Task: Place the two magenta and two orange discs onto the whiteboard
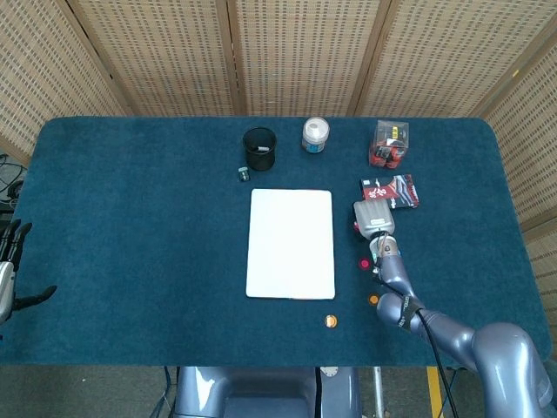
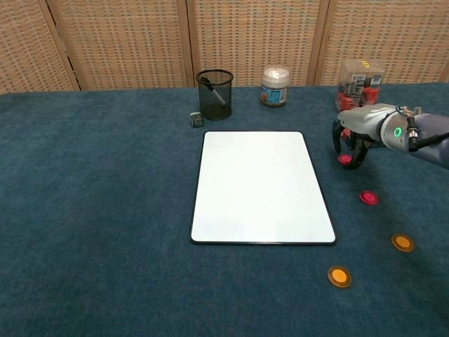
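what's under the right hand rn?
The right hand sits over a magenta disc, fingers curled down around it. Contact can't be judged; the head view hides most of that disc.

Hidden and cut-off parts around the two hands

The right hand (image 2: 353, 137) hangs over the far magenta disc (image 2: 344, 159), whose right edge its fingers cover; whether they touch it is unclear, and the head view hides nearly all of that disc. The left hand (image 1: 10, 266) is cut by the head view's left edge. Labels on the clear box (image 2: 360, 76) behind the right hand are too small to read.
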Robot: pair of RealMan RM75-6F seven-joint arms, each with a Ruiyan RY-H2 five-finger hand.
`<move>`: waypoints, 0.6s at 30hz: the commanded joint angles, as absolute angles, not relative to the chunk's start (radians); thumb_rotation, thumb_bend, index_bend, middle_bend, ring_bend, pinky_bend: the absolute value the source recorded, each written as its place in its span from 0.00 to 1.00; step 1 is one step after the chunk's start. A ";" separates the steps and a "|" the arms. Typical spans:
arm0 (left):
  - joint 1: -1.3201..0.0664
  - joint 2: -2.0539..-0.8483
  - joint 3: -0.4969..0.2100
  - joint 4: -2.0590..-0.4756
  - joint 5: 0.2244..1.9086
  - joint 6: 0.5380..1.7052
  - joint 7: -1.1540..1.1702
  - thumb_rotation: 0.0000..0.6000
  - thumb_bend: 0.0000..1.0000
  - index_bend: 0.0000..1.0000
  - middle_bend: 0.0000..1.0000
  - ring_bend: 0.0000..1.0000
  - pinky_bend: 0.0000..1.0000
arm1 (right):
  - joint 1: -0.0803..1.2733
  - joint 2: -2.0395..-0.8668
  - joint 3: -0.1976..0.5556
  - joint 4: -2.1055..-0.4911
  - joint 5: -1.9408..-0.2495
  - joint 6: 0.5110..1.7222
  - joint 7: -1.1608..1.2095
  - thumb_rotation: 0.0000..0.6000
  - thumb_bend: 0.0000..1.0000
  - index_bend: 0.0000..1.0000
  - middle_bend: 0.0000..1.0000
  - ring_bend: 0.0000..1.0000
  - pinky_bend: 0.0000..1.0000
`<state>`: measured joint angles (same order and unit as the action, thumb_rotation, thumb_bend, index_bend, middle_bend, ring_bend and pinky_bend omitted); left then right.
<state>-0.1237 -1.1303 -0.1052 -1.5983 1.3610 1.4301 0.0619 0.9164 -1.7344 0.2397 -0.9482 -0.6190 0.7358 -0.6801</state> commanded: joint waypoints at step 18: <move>-0.124 -1.122 -0.107 -1.603 1.354 1.427 0.051 1.00 0.00 0.00 0.00 0.00 0.00 | 0.925 -1.727 0.219 -0.941 -0.582 0.725 -0.692 1.00 0.34 0.57 0.94 0.98 1.00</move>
<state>-0.1242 -1.1220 -0.1069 -1.6029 1.3542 1.4266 0.0513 0.9252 -1.7286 0.2196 -0.9391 -0.5810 0.7241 -0.6930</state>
